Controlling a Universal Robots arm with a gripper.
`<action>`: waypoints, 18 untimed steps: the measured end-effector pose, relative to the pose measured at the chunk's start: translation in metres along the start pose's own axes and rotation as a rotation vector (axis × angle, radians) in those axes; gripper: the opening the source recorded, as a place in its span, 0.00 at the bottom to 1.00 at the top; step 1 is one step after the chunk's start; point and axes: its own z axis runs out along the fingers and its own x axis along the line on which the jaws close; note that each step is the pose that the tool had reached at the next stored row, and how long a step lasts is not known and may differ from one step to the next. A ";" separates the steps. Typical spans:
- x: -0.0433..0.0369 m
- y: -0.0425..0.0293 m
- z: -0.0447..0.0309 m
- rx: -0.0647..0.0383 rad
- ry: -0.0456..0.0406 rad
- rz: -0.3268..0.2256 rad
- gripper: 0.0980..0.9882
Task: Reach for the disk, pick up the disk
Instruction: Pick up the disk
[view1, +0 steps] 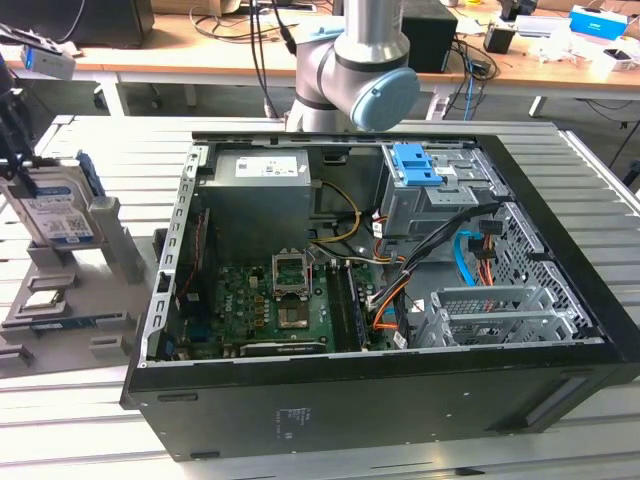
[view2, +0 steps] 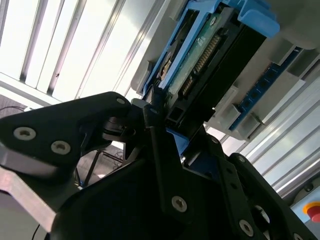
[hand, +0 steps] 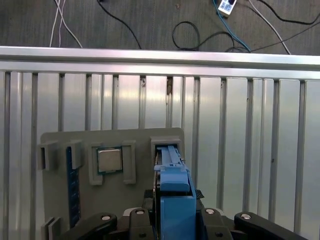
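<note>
The disk (view1: 58, 213) stands upright in a slot of the grey stand (view1: 112, 240) at the exterior view's left, silver with a white-and-blue label and blue side rails. My gripper (view1: 14, 160) comes down on the disk's upper edge from the far left of that view. In the first wrist view the disk's blue rail (hand: 175, 187) sits between the two black fingers of my gripper (hand: 175, 197), which lie tight against its faces. The second wrist view shows the disk's circuit-board side (view2: 200, 60) with a thin finger (view2: 154, 125) against its edge.
An open black computer case (view1: 400, 400) takes up the middle of the slatted metal table (view1: 600, 160), with a blue caddy (view1: 415, 165) in its drive bay. The stand (hand: 60, 137) also carries a small square chip (hand: 109, 160) and a blue strip (hand: 72, 185). Desks and cables lie behind.
</note>
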 end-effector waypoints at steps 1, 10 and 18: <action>0.0000 -0.0001 -0.0018 0.000 0.0000 0.000 0.30; 0.0000 -0.0009 -0.0215 -0.001 -0.0001 0.000 0.30; 0.0000 -0.0017 -0.0414 -0.002 -0.0001 0.000 0.30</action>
